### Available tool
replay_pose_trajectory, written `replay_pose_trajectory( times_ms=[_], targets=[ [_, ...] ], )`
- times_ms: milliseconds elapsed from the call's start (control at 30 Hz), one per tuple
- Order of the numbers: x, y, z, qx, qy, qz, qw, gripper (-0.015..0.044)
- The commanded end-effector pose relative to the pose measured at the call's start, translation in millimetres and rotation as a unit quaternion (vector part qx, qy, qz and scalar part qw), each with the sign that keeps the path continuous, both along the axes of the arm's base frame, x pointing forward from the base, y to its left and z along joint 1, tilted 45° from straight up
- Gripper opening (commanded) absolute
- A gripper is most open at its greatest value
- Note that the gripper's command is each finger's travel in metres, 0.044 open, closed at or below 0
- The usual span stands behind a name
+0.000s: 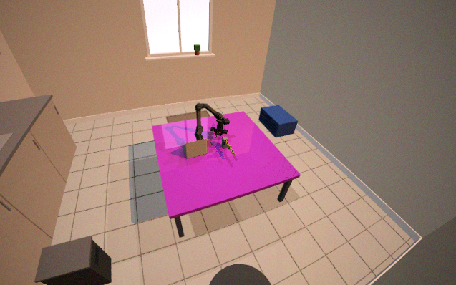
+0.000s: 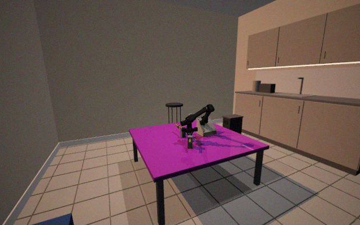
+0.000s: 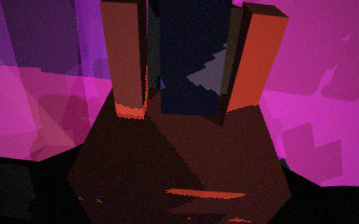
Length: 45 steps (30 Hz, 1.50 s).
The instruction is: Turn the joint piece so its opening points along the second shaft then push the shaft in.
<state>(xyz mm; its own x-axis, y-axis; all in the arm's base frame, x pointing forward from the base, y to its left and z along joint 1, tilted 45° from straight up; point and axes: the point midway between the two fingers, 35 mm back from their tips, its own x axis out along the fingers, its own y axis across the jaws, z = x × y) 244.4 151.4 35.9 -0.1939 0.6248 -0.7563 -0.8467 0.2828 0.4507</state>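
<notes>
Tool looks clamped on the dark joint piece, so your piece is right between the fingers. From the top view, the yellow shaft sits near and a bit right, its long axis slanting far-left to near-right. I'd match the opening to that line. Your arm's arched high, wrist dropping steeply; actual opening angle, can't tell.

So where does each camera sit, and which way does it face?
Top: high up, looking down across the magenta table at the window wall; whole arm visible.
Exterior: lower, from another side, facing the stool and cabinets; arm visible.
Wrist: on the arm by the end effector, looking along its orange-lit fingers.
Top and exterior share table, arm and blue box.
</notes>
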Motion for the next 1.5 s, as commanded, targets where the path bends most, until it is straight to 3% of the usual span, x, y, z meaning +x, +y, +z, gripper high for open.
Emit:
replay_pose_trajectory(
  times_ms=[0, 700, 1467],
  targets=[
    [3, -2, -1, -0.007, -0.022, 0.028, 0.999, 0.0000],
    [13, -8, -2, -0.019, -0.090, 0.106, 0.990, 0.0000],
    [13, -8, -2, -0.019, -0.089, 0.105, 0.990, 0.0000]
  ],
)
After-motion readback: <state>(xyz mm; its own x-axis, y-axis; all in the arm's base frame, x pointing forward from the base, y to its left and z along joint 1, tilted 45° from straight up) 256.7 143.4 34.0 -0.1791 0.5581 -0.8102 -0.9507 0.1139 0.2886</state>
